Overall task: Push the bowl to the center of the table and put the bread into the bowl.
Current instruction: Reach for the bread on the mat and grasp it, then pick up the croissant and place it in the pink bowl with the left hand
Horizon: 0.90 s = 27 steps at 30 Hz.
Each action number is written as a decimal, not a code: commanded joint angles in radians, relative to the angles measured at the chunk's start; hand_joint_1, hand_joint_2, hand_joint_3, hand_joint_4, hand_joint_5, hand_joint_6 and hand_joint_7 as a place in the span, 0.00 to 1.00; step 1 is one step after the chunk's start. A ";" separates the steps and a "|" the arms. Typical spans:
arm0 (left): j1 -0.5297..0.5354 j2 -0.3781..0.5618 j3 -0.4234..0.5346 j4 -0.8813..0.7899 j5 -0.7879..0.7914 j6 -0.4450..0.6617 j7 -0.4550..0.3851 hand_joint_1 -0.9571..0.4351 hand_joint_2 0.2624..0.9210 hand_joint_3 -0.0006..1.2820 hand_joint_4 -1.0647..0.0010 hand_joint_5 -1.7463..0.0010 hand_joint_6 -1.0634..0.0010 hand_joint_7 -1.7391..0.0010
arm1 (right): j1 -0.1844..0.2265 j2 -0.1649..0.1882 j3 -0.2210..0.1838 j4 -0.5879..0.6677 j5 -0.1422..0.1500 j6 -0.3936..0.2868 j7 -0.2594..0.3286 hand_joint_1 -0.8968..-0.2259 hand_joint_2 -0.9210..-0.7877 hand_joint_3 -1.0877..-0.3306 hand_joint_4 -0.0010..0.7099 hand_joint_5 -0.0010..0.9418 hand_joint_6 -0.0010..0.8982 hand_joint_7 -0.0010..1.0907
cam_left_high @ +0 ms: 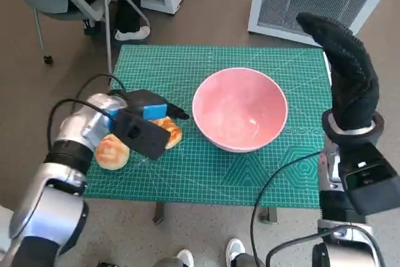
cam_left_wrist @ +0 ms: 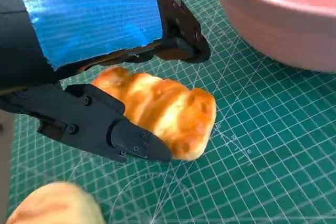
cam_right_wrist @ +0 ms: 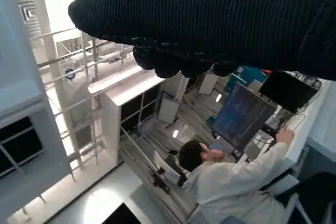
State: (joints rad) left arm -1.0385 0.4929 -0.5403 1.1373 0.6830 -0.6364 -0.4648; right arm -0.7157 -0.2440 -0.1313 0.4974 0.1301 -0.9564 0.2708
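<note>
Two breads left of the bowl (cam_left_high: pixel 240 109): left hand (cam_left_high: pixel 139 123) clamps the nearer bread (cam_left_wrist: pixel 163 109); second bread (cam_left_high: pixel 112 152) farther left. Right hand (cam_left_high: pixel 345 70) raised beside bowl, grip unclear.

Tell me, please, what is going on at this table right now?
The robot's left hand is closing around a golden bread roll on the green mat, with a second roll beside it. The pink bowl sits empty near the middle. The gloved right hand is raised, holding nothing.
</note>
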 commanded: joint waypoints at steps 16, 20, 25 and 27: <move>-0.101 0.056 0.070 0.010 -0.080 -0.027 -0.045 0.69 1.00 0.06 0.36 0.37 0.41 0.29 | 0.052 -0.001 -0.009 -0.029 -0.030 0.009 -0.036 0.50 0.00 0.42 0.34 0.00 0.04 0.49; -0.137 0.067 0.144 -0.015 -0.165 -0.040 -0.087 0.69 1.00 0.06 0.38 0.36 0.41 0.29 | 0.056 -0.002 -0.009 -0.036 -0.032 0.009 -0.041 0.50 0.00 0.42 0.34 0.00 0.03 0.49; -0.187 0.063 0.240 -0.064 -0.284 -0.053 -0.127 0.69 1.00 0.06 0.40 0.34 0.39 0.31 | 0.061 -0.004 -0.010 -0.046 -0.028 0.010 -0.045 0.50 0.00 0.42 0.34 0.00 0.03 0.50; -0.207 0.052 0.270 -0.089 -0.324 -0.055 -0.131 0.69 1.00 0.06 0.41 0.33 0.39 0.32 | 0.062 -0.004 -0.010 -0.052 -0.025 0.014 -0.045 0.50 0.00 0.42 0.34 0.00 0.03 0.50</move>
State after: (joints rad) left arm -1.1877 0.5511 -0.3184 1.0946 0.4239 -0.6726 -0.5812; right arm -0.6827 -0.2441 -0.1405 0.4545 0.1127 -0.9559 0.2321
